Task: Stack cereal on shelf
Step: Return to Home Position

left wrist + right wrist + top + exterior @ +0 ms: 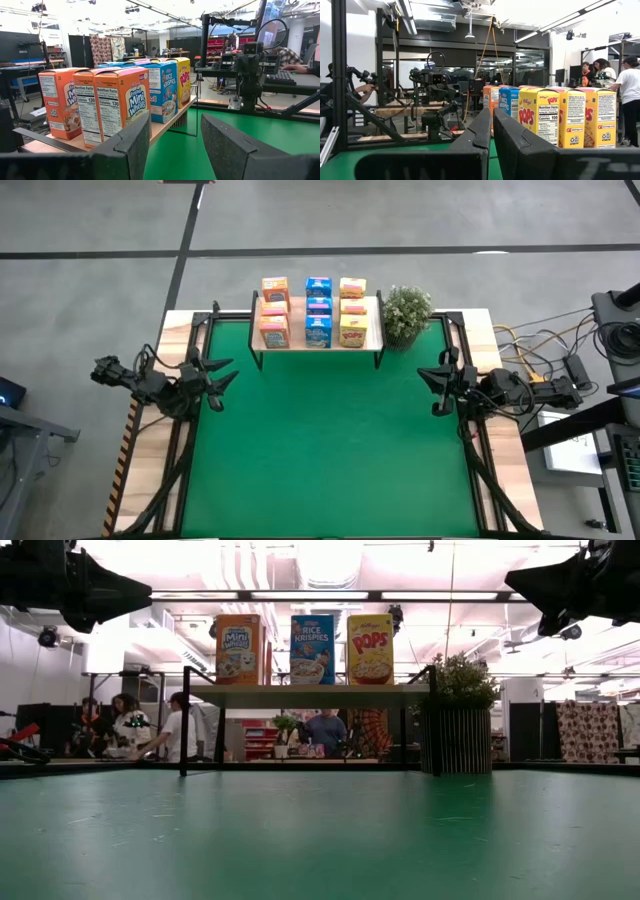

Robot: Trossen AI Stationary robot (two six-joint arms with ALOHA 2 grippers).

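Observation:
The shelf [376,330], a light-wood board on thin black legs, stands at the green mat's far edge. Nine cereal boxes stand upright on it in three rows running front to back: orange [274,312] on the left, blue [318,310] in the middle, yellow [352,310] on the right. The low view shows the front three boxes [312,648] on the board [310,695]. My left gripper [222,382] hovers open at the mat's left edge, its fingers [175,122] pointing toward the shelf. My right gripper [436,385] hovers shut [492,112] at the mat's right edge. Neither holds anything.
A potted plant [406,315] in a slatted pot stands just right of the shelf. Black frame bars [205,330] run along the table's left and right sides. Cables and gear [560,370] lie off the right edge. People [170,730] move in the room behind.

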